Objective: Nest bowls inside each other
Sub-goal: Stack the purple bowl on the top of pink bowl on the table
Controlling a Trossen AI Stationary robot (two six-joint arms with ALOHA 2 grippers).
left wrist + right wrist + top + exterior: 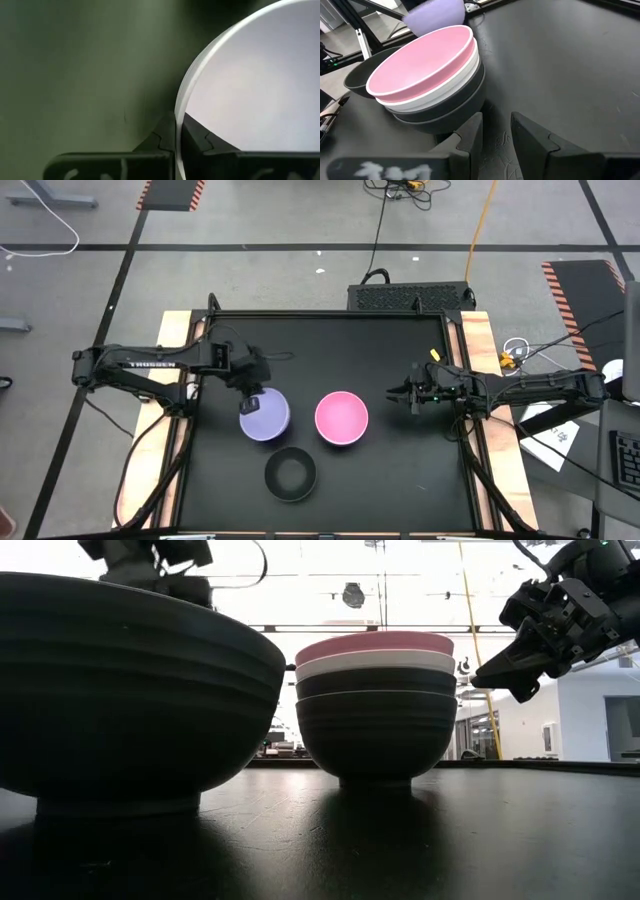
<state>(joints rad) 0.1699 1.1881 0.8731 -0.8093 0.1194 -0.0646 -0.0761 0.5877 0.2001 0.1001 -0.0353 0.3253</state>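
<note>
The left gripper (252, 402) is clamped on the rim of the lavender bowl (266, 418), left of centre in the overhead frame. The pink bowl (342, 418) tops a white-and-black stack at centre; a lone black bowl (290, 474) sits lower. The right gripper (400, 393) waits right of the stack, fingers seemingly slightly parted.

Grey floor (280, 220), hazard-striped mats (170, 194)

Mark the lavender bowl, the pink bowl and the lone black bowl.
lavender bowl (268, 417), high view, inside floor.
pink bowl (342, 418), high view, inside floor, top of stack.
lone black bowl (290, 474), high view, inside floor.
</note>
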